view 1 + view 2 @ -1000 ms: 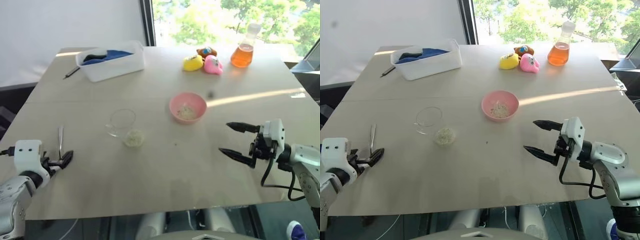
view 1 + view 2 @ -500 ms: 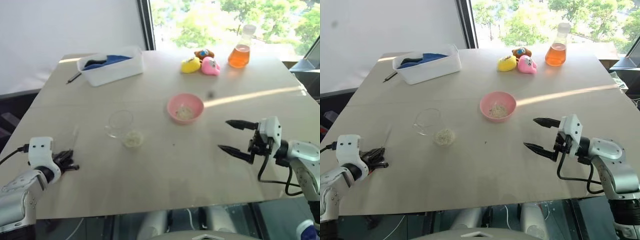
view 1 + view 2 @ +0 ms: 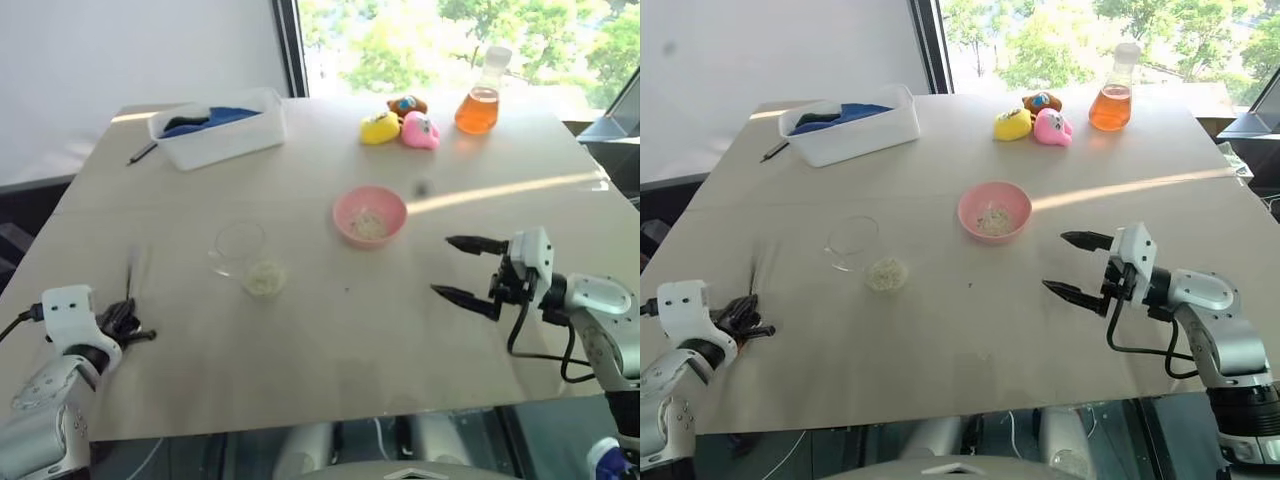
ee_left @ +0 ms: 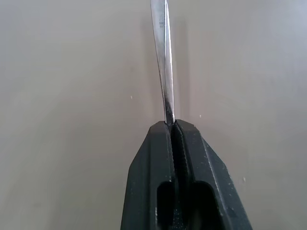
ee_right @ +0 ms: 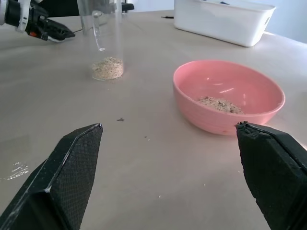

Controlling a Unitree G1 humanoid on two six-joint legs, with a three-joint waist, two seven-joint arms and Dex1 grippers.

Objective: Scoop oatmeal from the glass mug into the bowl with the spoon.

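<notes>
- My left gripper (image 4: 171, 125) has its black fingers pinched together on the spoon (image 4: 163, 62) near the tabletop's (image 3: 330, 340) left edge; the slim, shiny silver handle sticks straight out from the fingertips, held clear of the surface.
- My right gripper (image 3: 470, 270) hangs with its jaws wide apart over the right side of the tabletop, holding nothing.
- The glass mug (image 3: 240, 247) stands near the middle, clear and straight-sided, with pale flaky oatmeal (image 3: 263, 278) at its base.
- The pink bowl (image 3: 370, 215), round and shallow, sits near the mug towards the right, a thin scatter of oat bits inside.
</notes>
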